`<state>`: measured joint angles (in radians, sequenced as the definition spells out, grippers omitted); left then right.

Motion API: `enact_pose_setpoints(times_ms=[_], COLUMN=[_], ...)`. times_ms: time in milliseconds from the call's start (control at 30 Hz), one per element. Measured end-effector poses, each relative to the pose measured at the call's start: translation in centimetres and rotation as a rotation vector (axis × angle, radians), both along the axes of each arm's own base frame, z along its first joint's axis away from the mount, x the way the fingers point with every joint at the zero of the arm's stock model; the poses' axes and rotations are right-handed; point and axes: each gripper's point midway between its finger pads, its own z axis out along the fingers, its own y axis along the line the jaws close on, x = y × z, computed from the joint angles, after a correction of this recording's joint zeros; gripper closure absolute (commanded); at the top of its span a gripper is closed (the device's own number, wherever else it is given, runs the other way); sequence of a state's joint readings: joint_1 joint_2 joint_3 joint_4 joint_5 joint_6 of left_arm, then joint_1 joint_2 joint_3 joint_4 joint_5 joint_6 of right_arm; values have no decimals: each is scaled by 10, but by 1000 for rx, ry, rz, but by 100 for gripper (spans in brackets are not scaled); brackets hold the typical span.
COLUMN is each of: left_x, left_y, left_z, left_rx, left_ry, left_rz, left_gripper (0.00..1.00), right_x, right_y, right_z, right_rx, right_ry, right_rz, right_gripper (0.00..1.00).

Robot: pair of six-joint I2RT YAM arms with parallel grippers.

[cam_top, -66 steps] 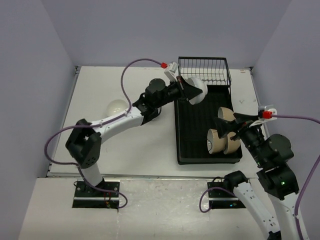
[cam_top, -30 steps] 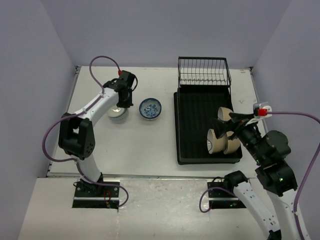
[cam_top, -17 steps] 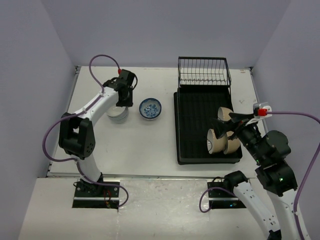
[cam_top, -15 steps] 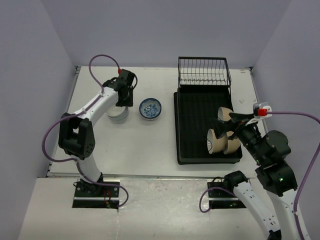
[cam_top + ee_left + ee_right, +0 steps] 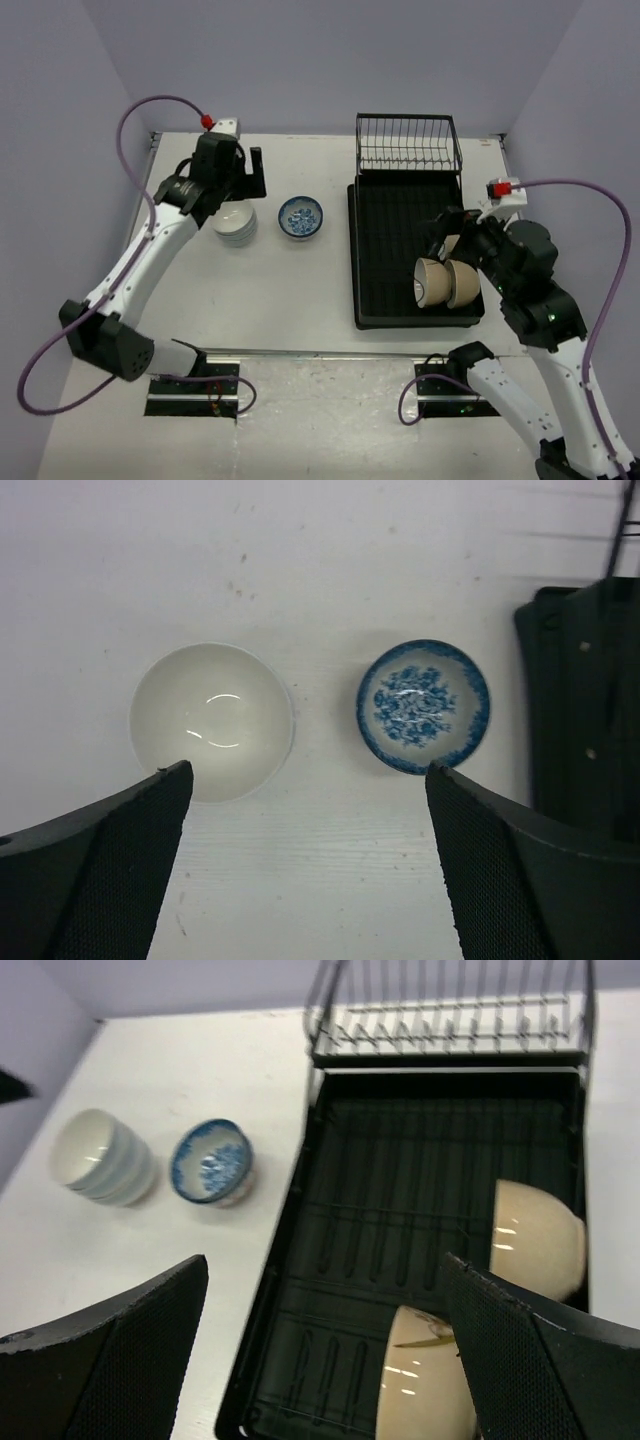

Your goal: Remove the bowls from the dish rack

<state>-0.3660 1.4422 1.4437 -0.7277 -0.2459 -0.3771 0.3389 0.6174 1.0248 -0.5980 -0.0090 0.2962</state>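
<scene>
A stack of white bowls (image 5: 236, 222) and a blue-and-white bowl (image 5: 300, 216) stand on the table left of the black dish rack (image 5: 385, 250). My left gripper (image 5: 247, 176) hangs open above and behind the white stack. In the left wrist view the top white bowl (image 5: 212, 721) and the blue bowl (image 5: 423, 706) lie beyond the empty left gripper (image 5: 308, 780). Tan bowls (image 5: 432, 282) lie on their sides in the rack's near right corner. My right gripper (image 5: 449, 226) hovers open over them. The right wrist view shows two tan bowls (image 5: 535, 1235) past the right gripper (image 5: 325, 1265).
A black wire basket (image 5: 408, 145) closes the rack's far end. The rack's ribbed floor (image 5: 400, 1170) is bare apart from the tan bowls. Purple cables loop above both arms. Grey walls close in the table on three sides.
My left gripper has opened, let go of the white bowl on the stack, and risen away from it. The right arm has shifted slightly farther over the rack.
</scene>
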Motion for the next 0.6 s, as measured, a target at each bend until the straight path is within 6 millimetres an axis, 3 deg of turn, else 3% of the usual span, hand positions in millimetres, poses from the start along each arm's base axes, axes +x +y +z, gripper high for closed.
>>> enact_pose_setpoints(times_ms=[133, 267, 400, 500, 600], left_x=[-38, -80, -106, -116, -122], left_y=[-16, -15, 4, 13, 19], left_z=[61, 94, 95, 83, 53], left_rx=[-116, -197, -200, -186, -159], left_ry=[-193, -328, -374, -379, -338], left_rz=[-71, -123, -102, -88, -77], left_gripper=[0, 0, 0, 0, 0], right_x=[24, 32, 25, 21, 18], right_y=[-14, -10, -6, -2, -1], right_z=[-24, -61, -101, -111, -111], right_rx=[-142, -376, -663, -796, -859], right_ry=[179, 363, 518, 548, 552], right_rz=[-148, -244, -303, -319, -324], right_gripper=[1, 1, 1, 2, 8])
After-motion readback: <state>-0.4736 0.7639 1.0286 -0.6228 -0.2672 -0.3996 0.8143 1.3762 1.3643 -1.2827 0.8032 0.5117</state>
